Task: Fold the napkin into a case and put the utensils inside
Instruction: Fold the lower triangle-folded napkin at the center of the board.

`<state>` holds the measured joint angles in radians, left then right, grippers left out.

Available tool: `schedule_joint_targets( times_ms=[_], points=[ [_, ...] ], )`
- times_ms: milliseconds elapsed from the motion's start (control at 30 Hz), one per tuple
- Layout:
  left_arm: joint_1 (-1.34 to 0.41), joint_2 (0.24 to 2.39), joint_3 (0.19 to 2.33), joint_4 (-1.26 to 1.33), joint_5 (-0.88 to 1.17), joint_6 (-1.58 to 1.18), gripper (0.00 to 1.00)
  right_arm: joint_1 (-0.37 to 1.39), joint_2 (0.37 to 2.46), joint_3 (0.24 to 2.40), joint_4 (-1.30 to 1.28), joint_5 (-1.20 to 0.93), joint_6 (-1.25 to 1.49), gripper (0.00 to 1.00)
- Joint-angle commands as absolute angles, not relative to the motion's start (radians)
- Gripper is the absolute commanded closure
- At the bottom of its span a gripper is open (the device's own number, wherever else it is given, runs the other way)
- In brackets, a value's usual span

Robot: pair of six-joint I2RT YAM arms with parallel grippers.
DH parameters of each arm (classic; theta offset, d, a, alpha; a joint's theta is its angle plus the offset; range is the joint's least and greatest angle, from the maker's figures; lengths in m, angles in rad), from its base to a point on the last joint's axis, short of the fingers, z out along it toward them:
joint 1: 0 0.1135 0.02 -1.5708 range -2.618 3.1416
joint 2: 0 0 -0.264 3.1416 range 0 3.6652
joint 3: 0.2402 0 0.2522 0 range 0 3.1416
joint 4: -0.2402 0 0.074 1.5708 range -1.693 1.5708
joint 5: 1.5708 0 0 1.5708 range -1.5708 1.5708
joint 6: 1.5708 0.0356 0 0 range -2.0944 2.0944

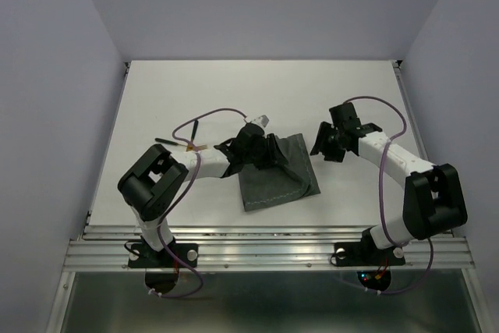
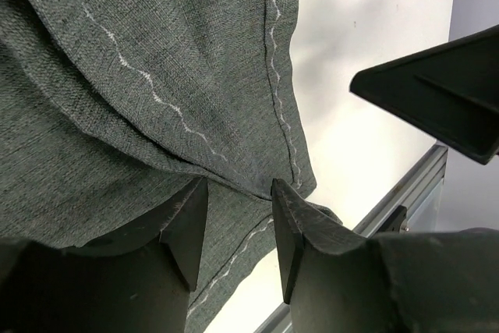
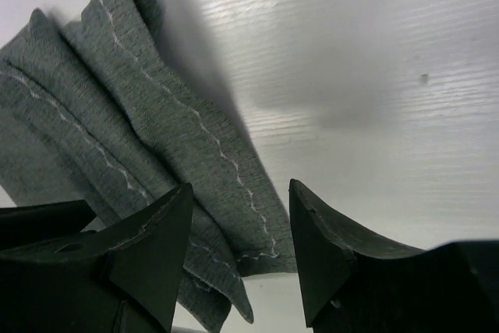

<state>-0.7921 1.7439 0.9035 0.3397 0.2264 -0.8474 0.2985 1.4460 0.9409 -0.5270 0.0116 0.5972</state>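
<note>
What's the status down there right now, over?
Left gripper open, over the napkin. Right gripper open, at its right edge. Napkin folded in layers on table, not held. No obstacle seen.

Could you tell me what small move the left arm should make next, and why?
Probably move the left gripper left, to grip the napkin's back left edge: its jaws stand apart over the folded cloth, gripping nothing, and the right gripper, also open, hovers beside the napkin's edge.
</note>
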Motion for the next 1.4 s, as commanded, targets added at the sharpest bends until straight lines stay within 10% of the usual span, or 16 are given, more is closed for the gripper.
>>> schedule_joint_targets(
  times_ms=[0, 367, 767, 1367],
  points=[
    [-0.773, 1.663, 0.93, 0.301, 0.215, -0.808, 0.51, 0.299, 1.448, 0.968, -0.445, -0.115, 0.557, 0.43],
    [-0.686, 1.568, 0.953, 0.192, 0.173, -0.719, 0.51, 0.299, 1.549, 1.011, -0.423, -0.12, 0.508, 0.43],
    [-0.604, 1.66, 0.969, 0.106, 0.189, -0.719, 0.99, 0.409, 1.534, 1.026, -0.466, -0.126, 0.468, 0.43],
    [-0.566, 1.793, 1.006, 0.095, 0.253, -0.703, 1.0, 0.733, 1.707, 1.258, -0.586, 0.235, 0.402, 0.45]
  ],
)
